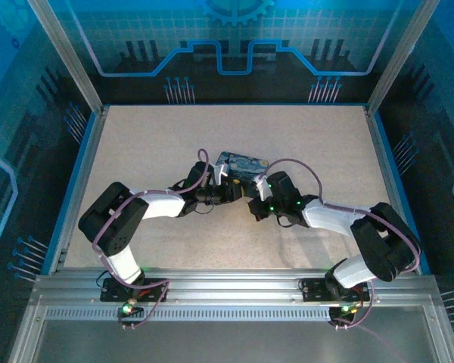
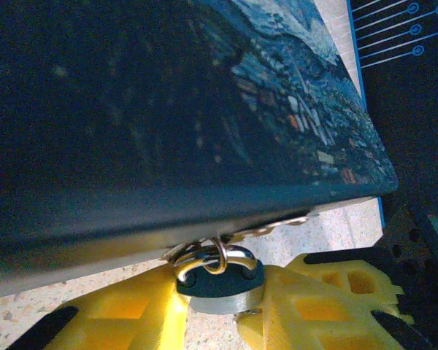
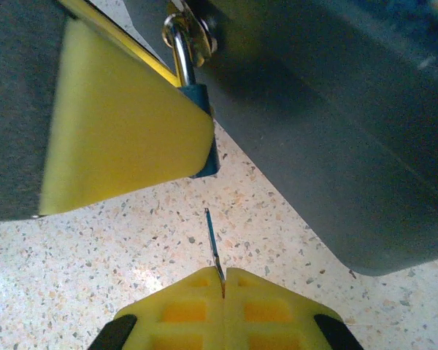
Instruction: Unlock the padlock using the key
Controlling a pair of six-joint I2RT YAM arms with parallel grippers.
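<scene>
The tiny padlock, dark bluish body with a silvery shackle, hangs from the hasp of the dark-blue painted tin. My left gripper is shut on its body, one yellow finger on each side. In the right wrist view, my right gripper is shut on the thin dark key, whose blade points up at the padlock's blue corner. A short gap of table lies between key tip and lock. From above, both grippers meet just in front of the tin.
The tin's dark side rises close on the right of the key. The left gripper's yellow finger covers most of the padlock in the right wrist view. Speckled tabletop spreads around, bounded by blue-edged walls.
</scene>
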